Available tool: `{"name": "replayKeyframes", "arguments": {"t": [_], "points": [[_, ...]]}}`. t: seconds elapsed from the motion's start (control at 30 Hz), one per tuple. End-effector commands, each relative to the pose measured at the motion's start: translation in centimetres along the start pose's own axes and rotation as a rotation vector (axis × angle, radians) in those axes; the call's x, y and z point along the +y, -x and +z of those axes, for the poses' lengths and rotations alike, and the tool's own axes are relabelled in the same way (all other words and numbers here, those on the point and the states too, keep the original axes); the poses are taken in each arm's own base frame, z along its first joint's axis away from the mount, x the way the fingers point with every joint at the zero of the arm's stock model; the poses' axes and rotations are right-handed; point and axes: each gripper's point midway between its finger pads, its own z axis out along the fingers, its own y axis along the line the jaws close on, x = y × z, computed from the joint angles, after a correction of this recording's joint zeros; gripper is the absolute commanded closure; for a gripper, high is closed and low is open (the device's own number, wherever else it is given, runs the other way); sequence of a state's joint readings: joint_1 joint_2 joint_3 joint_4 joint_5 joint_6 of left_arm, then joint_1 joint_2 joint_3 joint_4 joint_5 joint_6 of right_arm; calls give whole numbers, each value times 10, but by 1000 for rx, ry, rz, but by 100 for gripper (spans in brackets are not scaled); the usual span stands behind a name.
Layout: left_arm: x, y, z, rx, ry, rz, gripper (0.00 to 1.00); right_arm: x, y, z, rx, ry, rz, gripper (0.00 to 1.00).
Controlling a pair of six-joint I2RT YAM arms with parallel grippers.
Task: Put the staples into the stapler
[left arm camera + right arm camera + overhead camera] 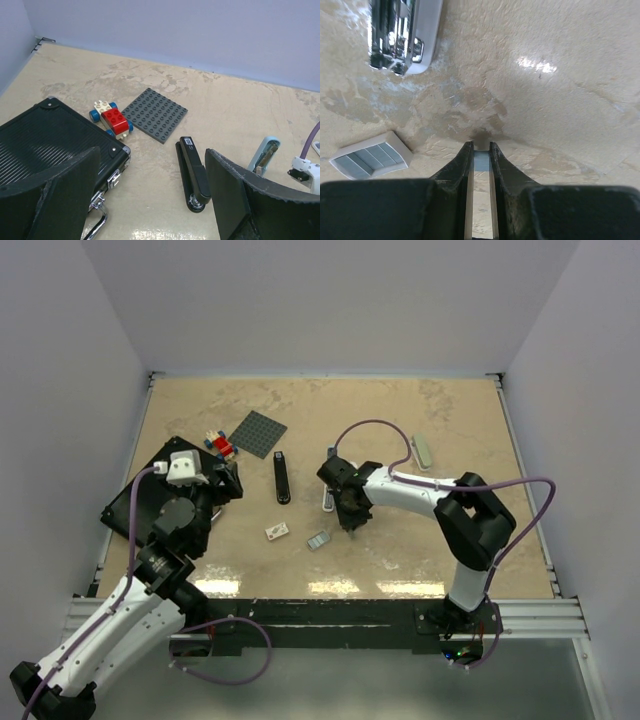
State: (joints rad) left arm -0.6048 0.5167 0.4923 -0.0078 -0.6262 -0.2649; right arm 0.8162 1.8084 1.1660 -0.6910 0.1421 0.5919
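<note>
My right gripper [481, 146] points down at the tabletop, its fingers [462, 162] closed on a thin pale grey-blue strip, the staples [481, 161]. Just beyond it lies a pale stapler [405, 32] with its chrome channel showing, which the top view has beside the gripper [350, 522] as a small grey shape [329, 502]. A black stapler [282, 478] lies closed further left and also appears in the left wrist view [194, 175]. My left gripper [151, 154] hovers wide open over the corner of the black case [45, 135], holding nothing.
A small white box [370, 155] with grey-blue strips inside sits left of the right gripper [318, 539]. A small white piece [277, 531] lies near it. A toy brick car [111, 118], a grey studded plate [156, 114] and a pale object [424, 451] lie toward the back.
</note>
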Motion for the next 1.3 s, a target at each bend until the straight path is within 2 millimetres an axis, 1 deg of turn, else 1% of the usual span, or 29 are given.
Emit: {"name": "replayKeyframes", "arguments": {"t": [0.0, 0.03, 0.1, 0.17, 0.2, 0.33, 0.47, 0.57, 0.6, 0.67, 0.73, 0.87, 1.1, 1.27], "points": [[1, 12, -2, -51, 2, -14, 11, 9, 52, -42, -204, 28, 63, 91], [2, 13, -2, -54, 4, -16, 11, 10, 58, -46, -229, 32, 67, 91], [3, 15, -4, -63, 6, -22, 11, 11, 76, -59, -308, 38, 88, 91], [3, 16, -4, -65, 7, -24, 11, 11, 86, -68, -351, 36, 98, 91], [4, 17, -5, -71, 7, -26, 11, 10, 96, -74, -388, 22, 108, 91], [4, 20, -7, -78, 7, -31, 11, 16, 116, -86, -461, 13, 122, 91], [3, 19, -8, -79, 5, -30, 11, 29, 132, -92, -530, 22, 148, 91], [2, 19, -9, -79, 6, -29, 11, 36, 137, -89, -561, 15, 168, 91], [2, 19, -9, -79, 6, -31, 11, 42, 135, -86, -566, 14, 162, 91], [2, 18, -9, -75, 8, -25, 11, 44, 139, -85, -586, 8, 176, 90], [1, 17, -9, -75, 5, -25, 11, 45, 138, -77, -580, -5, 188, 90], [2, 18, -10, -78, 9, -28, 10, 45, 136, -66, -580, -10, 211, 90], [1, 18, -10, -76, 6, -27, 10, 43, 137, -55, -593, -24, 251, 90], [0, 16, -10, -72, 4, -22, 11, 40, 133, -44, -579, -44, 253, 90]]}}
